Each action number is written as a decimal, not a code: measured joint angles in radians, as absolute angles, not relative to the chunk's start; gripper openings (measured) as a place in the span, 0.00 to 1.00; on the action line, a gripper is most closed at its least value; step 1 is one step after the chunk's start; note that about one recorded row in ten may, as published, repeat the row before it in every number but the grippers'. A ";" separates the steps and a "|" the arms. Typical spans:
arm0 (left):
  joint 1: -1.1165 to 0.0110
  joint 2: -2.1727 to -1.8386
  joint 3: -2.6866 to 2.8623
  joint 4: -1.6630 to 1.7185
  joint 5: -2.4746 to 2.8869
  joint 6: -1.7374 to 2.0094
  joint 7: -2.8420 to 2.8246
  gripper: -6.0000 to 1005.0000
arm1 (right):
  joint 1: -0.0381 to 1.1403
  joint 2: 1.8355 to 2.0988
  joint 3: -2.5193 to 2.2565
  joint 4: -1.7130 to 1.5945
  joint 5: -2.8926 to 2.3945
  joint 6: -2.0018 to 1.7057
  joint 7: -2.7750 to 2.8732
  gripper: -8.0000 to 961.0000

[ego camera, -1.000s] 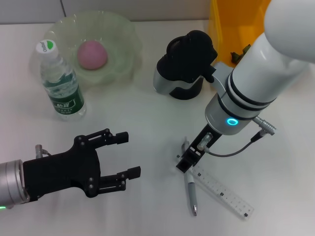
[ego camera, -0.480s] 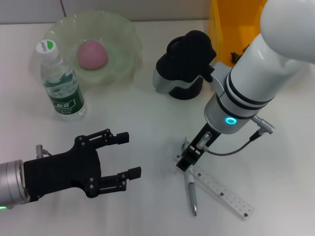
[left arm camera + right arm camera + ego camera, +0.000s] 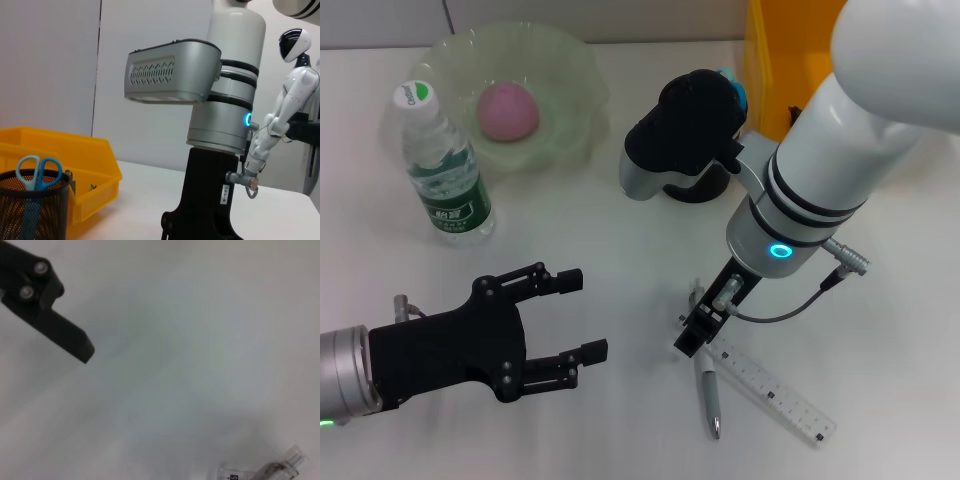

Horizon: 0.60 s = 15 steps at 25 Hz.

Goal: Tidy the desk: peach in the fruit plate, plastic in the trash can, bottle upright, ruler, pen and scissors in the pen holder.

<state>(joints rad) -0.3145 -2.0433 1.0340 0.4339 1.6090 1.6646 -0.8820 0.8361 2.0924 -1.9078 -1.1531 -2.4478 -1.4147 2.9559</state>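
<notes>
A pink peach [image 3: 506, 110] lies in the pale green fruit plate [image 3: 570, 70] at the back left. The bottle [image 3: 446, 170] stands upright beside the plate. A pen [image 3: 709, 390] and a clear ruler [image 3: 780, 395] lie crossed on the table at the front right. My right gripper [image 3: 696, 322] hangs right over the pen's far end. The black mesh pen holder [image 3: 37, 212] holds blue-handled scissors [image 3: 36, 172]. My left gripper [image 3: 582, 315] is open and empty at the front left. Plastic is in view.
A yellow bin [image 3: 790, 60] stands at the back right, just behind the pen holder [image 3: 710, 185]. My right wrist's silver camera housing [image 3: 665, 150] hangs in front of the holder. The left gripper's black finger [image 3: 50, 322] shows in the right wrist view.
My right arm has shifted a little to the left, and its wrist housing swung left, uncovering the blue scissor handle in the holder. The left arm has not moved.
</notes>
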 joint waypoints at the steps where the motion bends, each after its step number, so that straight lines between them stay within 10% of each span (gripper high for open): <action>1: -0.315 -2.043 1.034 0.434 1.609 1.665 -0.882 0.79 | 0.839 2.092 -1.909 -1.148 -2.447 -1.414 2.956 0.61; 15: -0.314 -2.042 1.034 0.431 1.609 1.664 -0.881 0.79 | 0.847 2.092 -1.920 -1.121 -2.447 -1.391 2.956 0.59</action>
<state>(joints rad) -0.3145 -2.0420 1.0336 0.4310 1.6091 1.6642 -0.8805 0.8469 2.0924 -1.9200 -1.1209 -2.4466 -1.3910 2.9559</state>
